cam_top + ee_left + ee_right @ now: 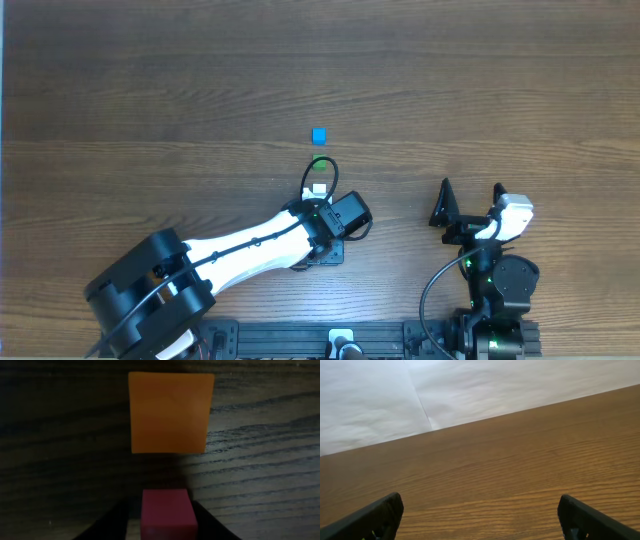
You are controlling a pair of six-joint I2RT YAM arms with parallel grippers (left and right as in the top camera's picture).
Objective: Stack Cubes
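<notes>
A red cube [168, 512] sits between the dark fingers of my left gripper [167, 519], which is closing on it. Just past it, an orange cube [170, 412] rests on the wooden table, close beneath and ahead of the red cube. From above, the left arm's wrist [320, 190] hangs over the table's middle. A small blue cube [319, 136] and a green one lie a short way beyond it. My right gripper [468, 198] stands open at the right near its base, with nothing between its fingers [375, 515].
The wooden table [150, 90] spreads bare around the cubes. In the right wrist view a white wall [470, 390] rises behind the table's far edge.
</notes>
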